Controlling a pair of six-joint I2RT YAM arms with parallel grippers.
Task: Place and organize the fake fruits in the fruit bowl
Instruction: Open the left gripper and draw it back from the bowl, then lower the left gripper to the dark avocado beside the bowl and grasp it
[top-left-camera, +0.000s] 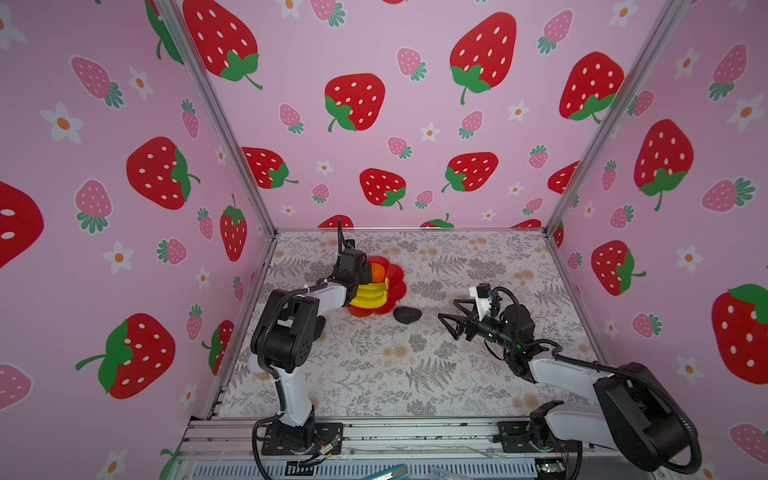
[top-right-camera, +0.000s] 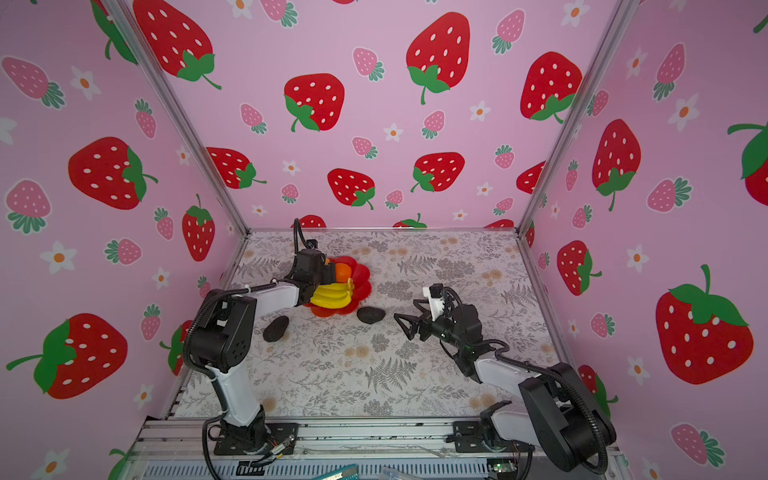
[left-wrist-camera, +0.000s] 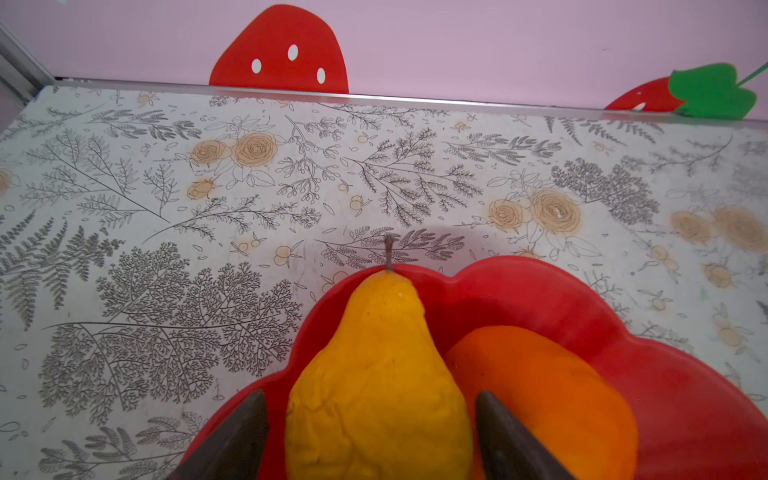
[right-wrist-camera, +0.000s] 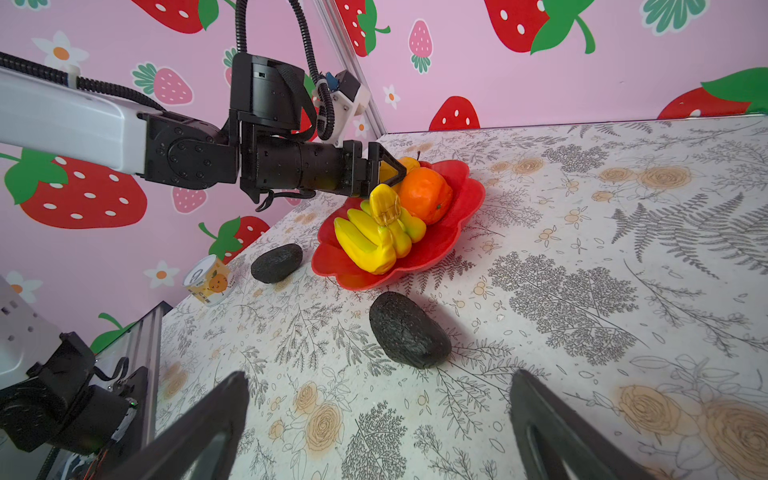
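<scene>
Your right gripper (top-left-camera: 448, 311) hangs wide open and empty, right of one avocado (top-right-camera: 371, 315). Your left gripper (left-wrist-camera: 371, 395) straddles the pear (left-wrist-camera: 374, 324), jaws parted, not squeezing; it lies in the red fruit bowl (left-wrist-camera: 685, 395) with the orange (left-wrist-camera: 540, 374) and banana bunch (right-wrist-camera: 374, 237). Another avocado (top-right-camera: 276, 328) lies near-left of the bowl.

A small tan can (right-wrist-camera: 210, 286) with a white lid stands near the left edge of a desk (top-left-camera: 415, 374) covered in grey fern and beige rose print. Pink walls (top-left-camera: 415, 104) around it show printed strawberries and daisies.
</scene>
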